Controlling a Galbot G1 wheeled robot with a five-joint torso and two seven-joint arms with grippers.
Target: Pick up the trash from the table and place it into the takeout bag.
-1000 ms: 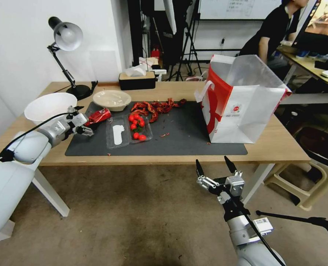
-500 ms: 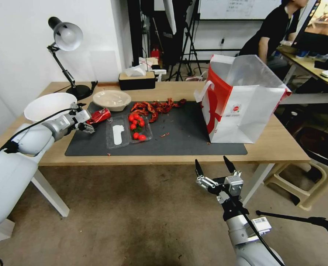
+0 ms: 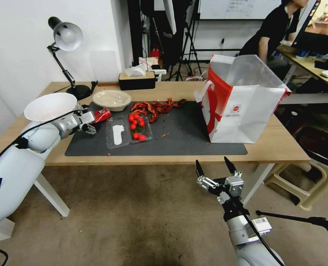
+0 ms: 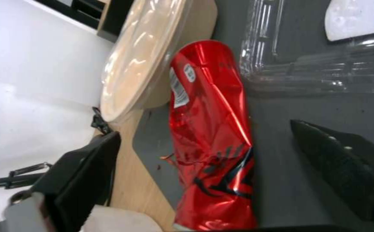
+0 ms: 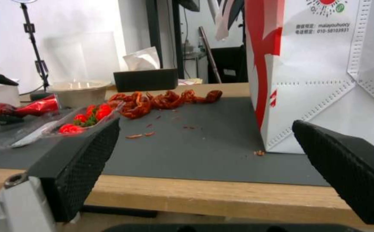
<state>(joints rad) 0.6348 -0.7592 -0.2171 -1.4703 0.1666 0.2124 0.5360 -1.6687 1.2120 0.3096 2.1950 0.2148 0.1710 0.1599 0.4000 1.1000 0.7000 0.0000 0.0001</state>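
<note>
- The left gripper (image 3: 90, 123) is held wide open at the mat's (image 3: 186, 136) left edge, its fingers (image 4: 83, 180) set either side of a crushed red can (image 4: 211, 138), not closed on it.
- The can lies on the mat just beside the beige bowl (image 3: 111, 99).
- The bag (image 3: 241, 103) stands open on the mat's right end.
- The right gripper (image 3: 215, 170) is parked open just off the table's front edge.

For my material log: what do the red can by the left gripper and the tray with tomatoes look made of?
The red can looks like thin, glossy painted metal: mirror glints, sharp creases. The tray looks like thin clear plastic: the mat shows through, ribbed highlights. The left gripper straddles the can, open.
</note>
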